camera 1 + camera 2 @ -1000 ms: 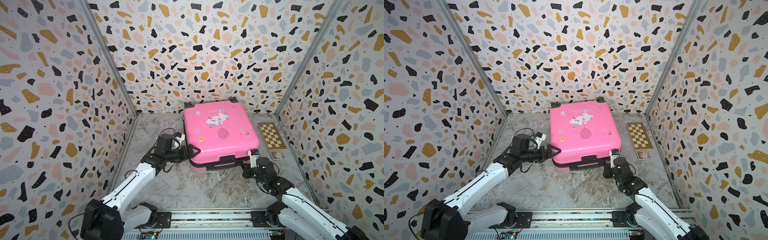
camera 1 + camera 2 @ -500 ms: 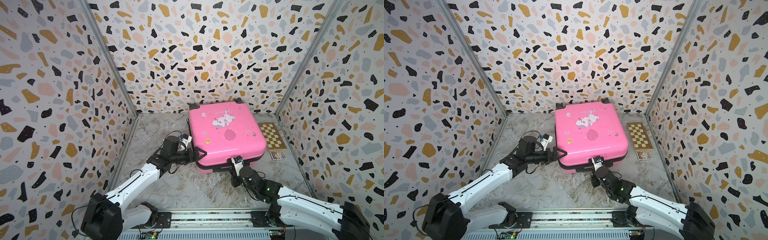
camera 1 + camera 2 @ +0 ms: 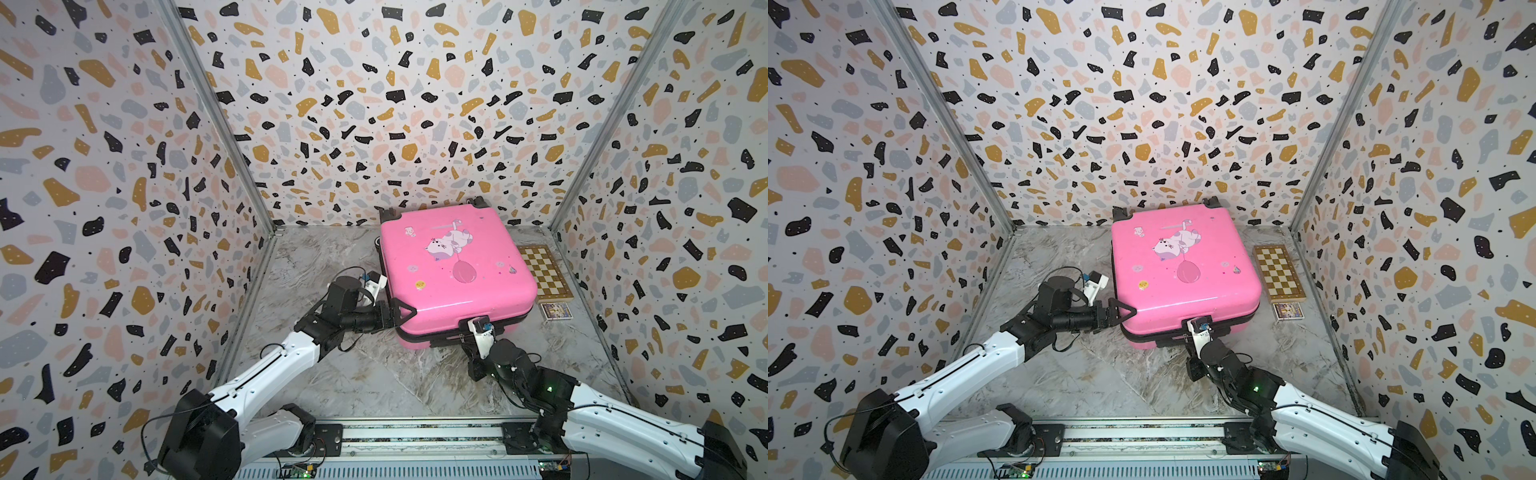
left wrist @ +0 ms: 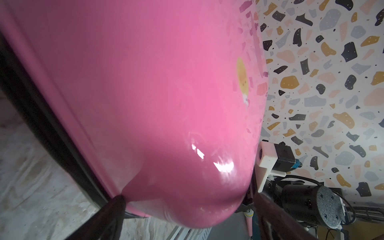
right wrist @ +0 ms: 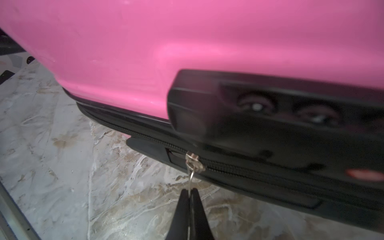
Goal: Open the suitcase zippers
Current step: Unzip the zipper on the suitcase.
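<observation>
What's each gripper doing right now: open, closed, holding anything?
Left gripper: open wide, jaws straddling the suitcase at its near corner.
Right gripper: shut on the zipper pull.

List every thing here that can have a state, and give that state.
suitcase, lying flat, lid down.
zipper pull, pinched in the right hand.
left hand, open, straddling the suitcase's near corner.
right hand, shut on the zipper pull.
checkered board, flat beside the suitcase.

Wide bare grey marbled floor [image 3: 324, 257] left of glossy pink hard-shell suitcase [image 3: 453, 270]; right side crowded by flat checkered wooden board [image 3: 546, 272] and small flat box [image 3: 556, 311]; speckled back wall [image 3: 395, 124] close behind.
</observation>
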{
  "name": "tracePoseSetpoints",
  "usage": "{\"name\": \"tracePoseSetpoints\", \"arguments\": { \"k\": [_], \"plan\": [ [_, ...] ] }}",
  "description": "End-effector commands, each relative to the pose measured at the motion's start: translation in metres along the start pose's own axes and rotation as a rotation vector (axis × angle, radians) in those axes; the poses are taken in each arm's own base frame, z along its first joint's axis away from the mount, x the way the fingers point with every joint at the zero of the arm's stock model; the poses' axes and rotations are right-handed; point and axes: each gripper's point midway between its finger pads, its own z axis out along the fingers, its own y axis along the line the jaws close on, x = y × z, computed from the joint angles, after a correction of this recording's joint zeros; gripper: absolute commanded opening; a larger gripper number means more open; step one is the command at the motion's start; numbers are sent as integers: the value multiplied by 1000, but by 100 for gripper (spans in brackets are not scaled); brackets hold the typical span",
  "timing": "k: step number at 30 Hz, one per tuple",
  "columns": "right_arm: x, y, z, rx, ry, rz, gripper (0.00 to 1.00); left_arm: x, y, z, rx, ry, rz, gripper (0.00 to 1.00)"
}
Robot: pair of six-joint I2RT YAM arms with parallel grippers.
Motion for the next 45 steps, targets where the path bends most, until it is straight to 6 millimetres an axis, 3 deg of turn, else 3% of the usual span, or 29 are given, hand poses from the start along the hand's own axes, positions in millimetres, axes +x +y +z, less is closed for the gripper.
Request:
{"name": "tracePoseSetpoints", "arguments": {
  "k": [1, 6, 24, 28, 35, 42, 45],
  "plan": [
    [-22, 53, -5, -216, -43, -55, 0, 11, -15, 3, 68, 17, 22, 97],
    [-30, 76, -6, -242, -72, -103, 0, 21, -14, 5, 71, 20, 16, 97],
    [-24, 131, -1, -365, -95, -189, 0, 47, -37, -2, 103, -33, 47, 95],
    [-16, 136, 1, -353, -77, -196, 0, 39, -33, -25, 4, -98, 131, 97],
    [-2, 127, -1, -334, -52, -161, 0, 27, -33, -56, -158, -113, 241, 100],
    [0, 116, -7, -301, -48, -137, 0, -10, -14, -82, -204, -200, 155, 99],
    [2, 111, -9, -288, -41, -126, 0, -24, -7, -79, -196, -204, 117, 99]
  ]
}}
